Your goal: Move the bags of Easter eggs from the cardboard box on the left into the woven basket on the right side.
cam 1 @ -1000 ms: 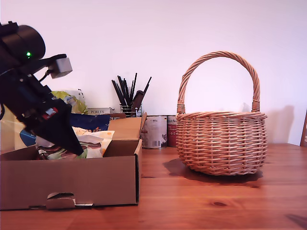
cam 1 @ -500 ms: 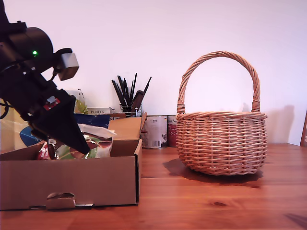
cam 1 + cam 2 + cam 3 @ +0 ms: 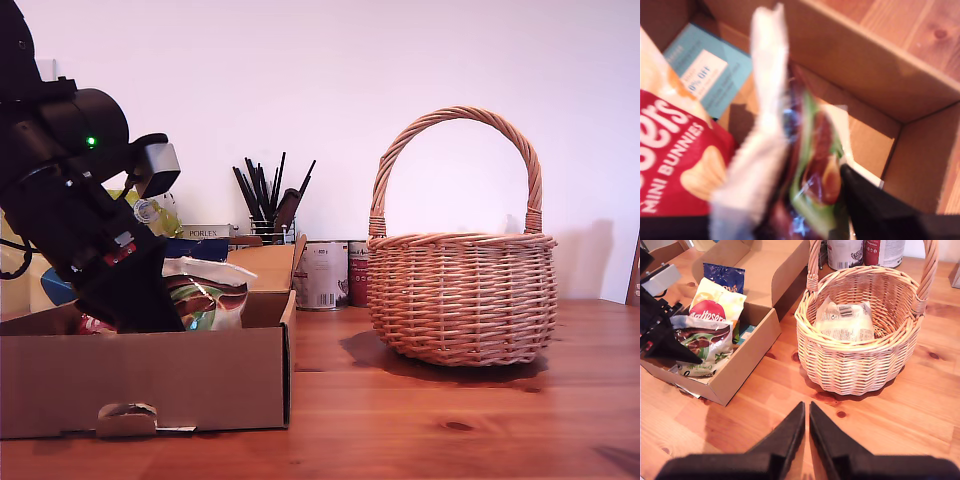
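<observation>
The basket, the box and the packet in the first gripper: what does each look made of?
The woven basket: light-tan wicker, matte, with visible woven strands. The cardboard box: brown corrugated card, dull, with raw cut edges. The green-brown packet held by my first gripper: probably plastic or foil film, since it looks glossy and crinkled.

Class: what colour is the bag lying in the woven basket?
Cream bag, clearest in the second wrist view.

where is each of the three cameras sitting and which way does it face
Exterior view: low at table height, side-on to the cardboard box and woven basket; my first arm shows.
First wrist view: on my first end effector, looking down into the box at its gripped green-brown bag.
Second wrist view: on my second end effector, high above the table, jaws together.
Shared: box and green-brown bag in all three.
</observation>
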{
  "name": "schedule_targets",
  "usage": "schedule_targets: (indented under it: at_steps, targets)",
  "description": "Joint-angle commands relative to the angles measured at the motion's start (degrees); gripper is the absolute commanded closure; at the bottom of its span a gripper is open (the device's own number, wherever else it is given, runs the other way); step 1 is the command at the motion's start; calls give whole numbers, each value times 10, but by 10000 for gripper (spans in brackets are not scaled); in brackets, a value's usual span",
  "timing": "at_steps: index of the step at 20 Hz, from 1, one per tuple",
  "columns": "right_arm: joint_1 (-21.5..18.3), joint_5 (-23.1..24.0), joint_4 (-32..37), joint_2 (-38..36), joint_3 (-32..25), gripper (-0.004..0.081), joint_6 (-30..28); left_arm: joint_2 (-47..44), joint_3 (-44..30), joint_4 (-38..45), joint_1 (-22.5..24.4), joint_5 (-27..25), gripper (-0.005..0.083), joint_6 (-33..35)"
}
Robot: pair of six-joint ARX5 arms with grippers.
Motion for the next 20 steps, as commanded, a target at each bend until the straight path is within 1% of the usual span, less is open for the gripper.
schedule_targets:
  at_steps: [1,2,4,7,10,12,14,16,17,18,19,20]
  targets:
    - [3,0,5,1,7,783,-2,10,0,5,-4,4,732,-1]
    - [3,0,5,1,7,783,-2,9,4,4,-4,4,755,-1]
    - [3,1,5,1,7,783,-2,9,24,-13,-4,4,755,-1]
    - [3,1,5,1,7,783,-2,3,83,-81,-4,8,755,-1]
    - [3,0,5,1,7,783,-2,-17,144,-134,-4,34,755,-1]
    - [3,0,6,1,7,783,-2,-33,176,-146,-7,66,755,-6]
    - [3,0,6,1,7,783,-2,-43,199,-131,-18,118,755,-30]
    - [3,0,6,1,7,783,-2,-43,212,-87,-37,149,755,-78]
    - [3,0,6,1,7,783,-2,-42,212,-52,-52,152,755,-103]
    - [3,0,6,1,7,783,-2,-40,212,-17,-70,150,755,-113]
    - [3,0,6,1,7,783,-2,-36,212,20,-88,145,755,-145]
    - [3,0,6,1,7,783,-2,-32,212,60,-107,128,756,-169]
